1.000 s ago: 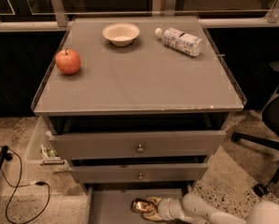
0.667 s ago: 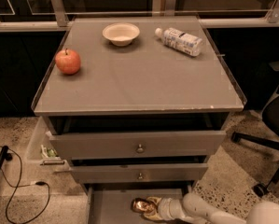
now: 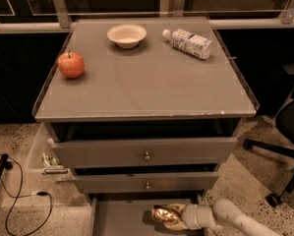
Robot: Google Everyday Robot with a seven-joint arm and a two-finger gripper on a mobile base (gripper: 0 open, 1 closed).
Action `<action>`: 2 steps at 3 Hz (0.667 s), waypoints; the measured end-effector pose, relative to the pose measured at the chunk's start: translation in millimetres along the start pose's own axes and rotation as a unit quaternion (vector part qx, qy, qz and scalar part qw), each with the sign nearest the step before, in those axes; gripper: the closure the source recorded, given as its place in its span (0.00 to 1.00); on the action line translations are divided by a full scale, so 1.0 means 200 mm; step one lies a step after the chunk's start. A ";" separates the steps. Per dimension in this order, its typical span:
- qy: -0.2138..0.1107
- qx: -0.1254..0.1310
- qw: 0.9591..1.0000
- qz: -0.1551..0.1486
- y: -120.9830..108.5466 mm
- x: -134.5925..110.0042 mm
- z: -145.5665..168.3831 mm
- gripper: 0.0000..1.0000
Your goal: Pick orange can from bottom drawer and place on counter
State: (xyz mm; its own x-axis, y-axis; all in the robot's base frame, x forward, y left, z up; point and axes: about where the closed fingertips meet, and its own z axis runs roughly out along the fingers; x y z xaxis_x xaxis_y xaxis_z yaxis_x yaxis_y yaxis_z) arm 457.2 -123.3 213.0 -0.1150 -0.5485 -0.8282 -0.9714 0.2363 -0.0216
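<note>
The orange can [image 3: 163, 215] is held in my gripper, lifted off the floor of the open bottom drawer [image 3: 122, 218], shiny gold-orange, near the drawer's middle. My gripper [image 3: 175, 217] reaches in from the lower right on a pale arm and sits right at the can, its end wrapped around the can's right side. The counter [image 3: 146, 82] is the flat grey cabinet top above, with a thin raised rim.
On the counter sit a red apple [image 3: 71, 64] at the left, a white bowl [image 3: 127, 35] at the back and a white-labelled bottle [image 3: 188, 42] lying at the back right. Two knobbed drawers [image 3: 146, 156] stand slightly open above. An office chair base [image 3: 279, 151] is at right, cables [image 3: 18, 205] at left.
</note>
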 end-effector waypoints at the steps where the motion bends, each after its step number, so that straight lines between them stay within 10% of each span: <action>1: -0.012 0.017 0.999 -0.030 -0.02 -0.17 -0.41 1.00; 2: -0.012 0.016 0.999 -0.030 -0.02 -0.17 -0.41 1.00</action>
State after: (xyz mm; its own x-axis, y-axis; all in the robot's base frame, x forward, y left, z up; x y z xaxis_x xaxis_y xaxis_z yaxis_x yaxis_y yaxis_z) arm 448.6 -171.5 287.3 -0.0516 -0.5436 -0.8377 -0.9690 0.2300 -0.0896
